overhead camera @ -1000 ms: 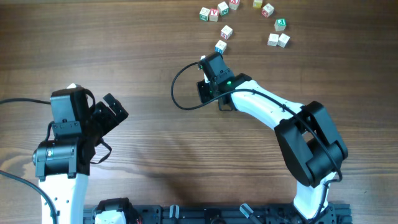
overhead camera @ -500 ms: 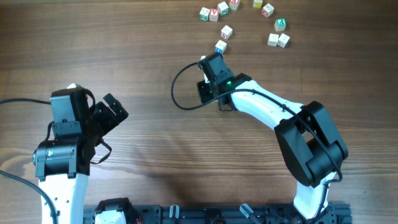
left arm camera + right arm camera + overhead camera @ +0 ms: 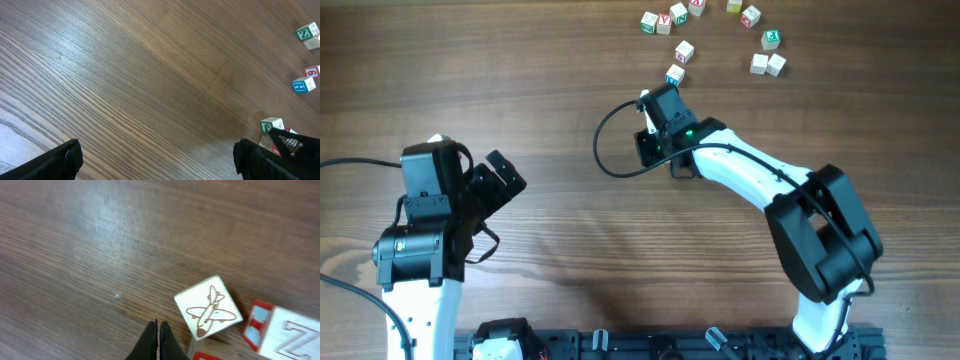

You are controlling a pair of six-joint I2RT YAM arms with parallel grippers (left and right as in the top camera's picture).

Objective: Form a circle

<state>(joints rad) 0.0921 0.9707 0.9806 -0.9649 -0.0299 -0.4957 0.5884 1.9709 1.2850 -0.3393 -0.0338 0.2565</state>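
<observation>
Far to the left of the right hand (image 3: 664, 94), the white-and-black left arm (image 3: 420, 250) rises from the near edge of the counter (image 3: 550, 110). Its left hand (image 3: 503, 178) is spread wide with nothing between the fingers. It sits well apart from the right hand and nearer the robot's base. In the left wrist view the two dark fingertips sit at the bottom corners with only bare wood between them.

A black cable (image 3: 605, 150) loops just left of the right hand. The right hand is closed tight on nothing. In its own wrist view the two fingers (image 3: 149, 342) are pressed together over bare wood.

Just beyond the right hand and slightly to its right lies a blue-marked cube (image 3: 675, 75). From above I cannot tell whether the two touch. In the right wrist view an airplane cube (image 3: 207, 307), white with a red plane drawing, lies just ahead and right of the closed tips, with a thin strip of wood between. A Z cube (image 3: 282, 332) with red and blue edging lies just right of it.

Farther beyond the right hand, at the far edge, is the circle (image 3: 664, 22). It is a tight run of small whitish letter cubes, one with a red letter, not a closed ring. Loose cubes (image 3: 771, 38) curve away to its right.

Right of the right hand, the right arm (image 3: 810, 220) runs back to the near edge.
</observation>
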